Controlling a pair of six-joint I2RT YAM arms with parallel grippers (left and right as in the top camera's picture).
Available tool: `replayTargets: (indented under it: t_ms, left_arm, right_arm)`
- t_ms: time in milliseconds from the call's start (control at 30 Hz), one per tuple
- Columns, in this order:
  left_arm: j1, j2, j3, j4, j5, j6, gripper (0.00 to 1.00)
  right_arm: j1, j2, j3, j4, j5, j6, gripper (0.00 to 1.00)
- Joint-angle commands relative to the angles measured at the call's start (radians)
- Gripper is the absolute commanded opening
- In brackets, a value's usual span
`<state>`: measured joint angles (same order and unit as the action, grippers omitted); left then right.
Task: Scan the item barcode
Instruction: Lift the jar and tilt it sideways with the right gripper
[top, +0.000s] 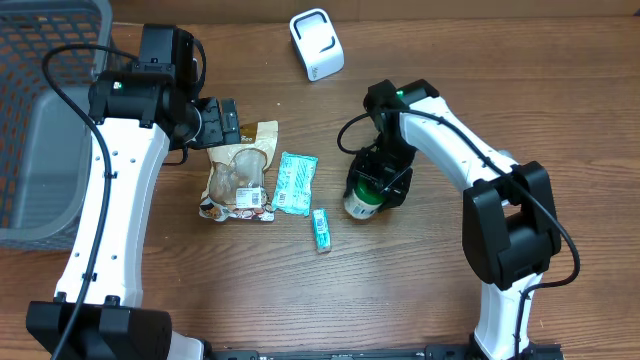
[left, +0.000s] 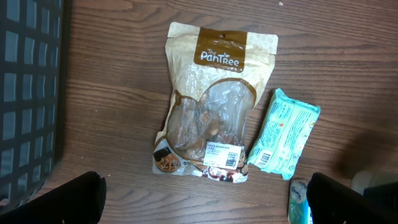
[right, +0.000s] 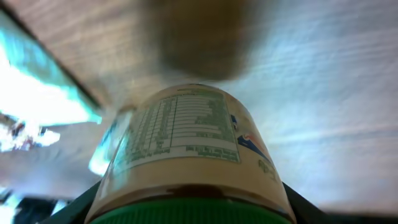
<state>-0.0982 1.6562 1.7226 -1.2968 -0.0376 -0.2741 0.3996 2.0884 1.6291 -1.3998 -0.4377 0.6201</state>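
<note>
A jar (top: 362, 203) with a green lid and a printed label is held just above the wooden table right of centre. My right gripper (top: 380, 185) has hold of it and is moving it. In the right wrist view the jar (right: 186, 143) fills the gap, with a dark finger pressed against each side at the lid, so that gripper (right: 189, 202) is shut on it. The label side that shows carries a nutrition table, and I see no barcode there. A white scanner (top: 316, 43) stands at the back. My left gripper (top: 222, 122) hovers open over a snack pouch (left: 211, 99), its fingers (left: 56, 199) wide apart.
A teal packet (top: 295, 182) lies right of the snack pouch (top: 240, 172). A small teal tube (top: 321, 229) lies nearer the front. A dark mesh basket (top: 40, 110) stands at the left edge, close to the left arm.
</note>
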Motion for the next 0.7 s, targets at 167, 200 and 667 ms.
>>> replayTargets:
  t_ms: [167,200,667]
  left_arm:
    - [-0.001,0.008,-0.002,0.0,0.005,0.008,1.0]
    - [-0.001,0.008,-0.002,0.0,0.005,0.008,0.99]
    - [-0.001,0.008,-0.002,0.0,0.005,0.008,1.0]
  right_arm:
    - [-0.003,-0.003,0.028,-0.108,-0.248,-0.016,0.34]
    - [-0.003,-0.003,0.028,-0.12,-0.265,-0.016,0.34]
    - [-0.003,-0.003,0.028,-0.204,-0.388,-0.016,0.34]
